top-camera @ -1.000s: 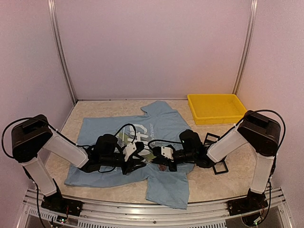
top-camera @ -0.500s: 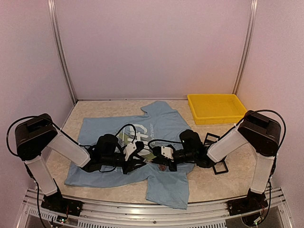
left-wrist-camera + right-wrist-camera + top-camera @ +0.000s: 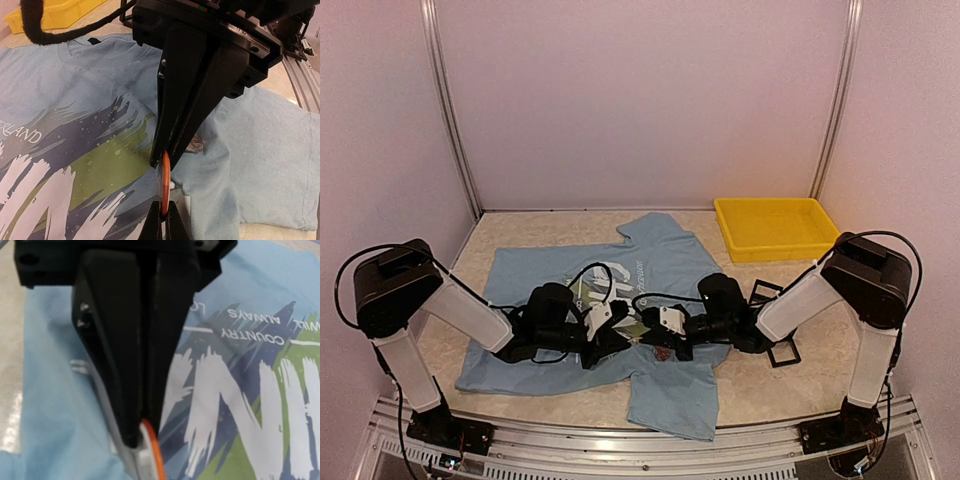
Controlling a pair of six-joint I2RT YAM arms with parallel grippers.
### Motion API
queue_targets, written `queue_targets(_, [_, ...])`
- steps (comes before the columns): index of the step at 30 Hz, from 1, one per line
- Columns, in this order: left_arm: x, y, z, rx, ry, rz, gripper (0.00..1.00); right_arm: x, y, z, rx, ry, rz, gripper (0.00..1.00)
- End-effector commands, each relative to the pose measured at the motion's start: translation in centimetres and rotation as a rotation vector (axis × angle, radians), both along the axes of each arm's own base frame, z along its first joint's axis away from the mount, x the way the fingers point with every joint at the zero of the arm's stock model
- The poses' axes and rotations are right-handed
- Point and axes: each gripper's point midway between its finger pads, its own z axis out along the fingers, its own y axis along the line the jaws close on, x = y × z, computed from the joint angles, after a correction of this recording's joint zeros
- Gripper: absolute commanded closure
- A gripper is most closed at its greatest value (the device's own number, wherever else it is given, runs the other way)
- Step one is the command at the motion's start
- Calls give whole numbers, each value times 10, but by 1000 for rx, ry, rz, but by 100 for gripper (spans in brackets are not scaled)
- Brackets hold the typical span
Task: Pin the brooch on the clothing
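Brooch (image 3: 164,184) between left gripper (image 3: 163,223), right gripper (image 3: 167,151)

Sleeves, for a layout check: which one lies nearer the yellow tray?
The far sleeve, pointing toward the back wall; the near sleeve lies by the front rail.

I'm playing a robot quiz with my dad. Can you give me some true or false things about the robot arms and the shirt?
1. The T-shirt is light blue. True.
2. The yellow tray lies to the left of the T-shirt. False: it lies to the right, at the far side.
3. The left end effector and the right end effector meet over the T-shirt. True.
4. The brooch has a green rim. False: its rim is orange.
5. The right end effector is wide open. False: it is shut on the brooch.
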Motion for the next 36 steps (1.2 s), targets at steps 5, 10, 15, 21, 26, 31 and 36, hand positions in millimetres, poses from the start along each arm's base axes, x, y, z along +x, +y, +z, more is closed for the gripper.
queue_targets(5, [4,-6,17,1,60,32,100,7,-10,37,46,-70,-95,76])
queue_targets(10, [1,-11,19,34,105,18,100,-17,-20,48,103,-76,-113,74])
queue_targets(15, [-2,-10,23,30,124,30,100,-31,-11,32,89,-22,-126,81])
queue_targets(21, [-11,-10,28,13,153,10,100,-11,-11,15,108,-17,-234,91])
queue_targets(26, [-17,-10,42,-42,162,-12,100,-4,-15,2,93,-5,-284,95])
queue_targets(31, [-22,-13,43,-44,188,-40,100,-4,-21,-20,44,21,-310,95])
queue_targets(36, [-24,-12,44,-42,194,-46,100,2,-33,-32,9,29,-350,96])
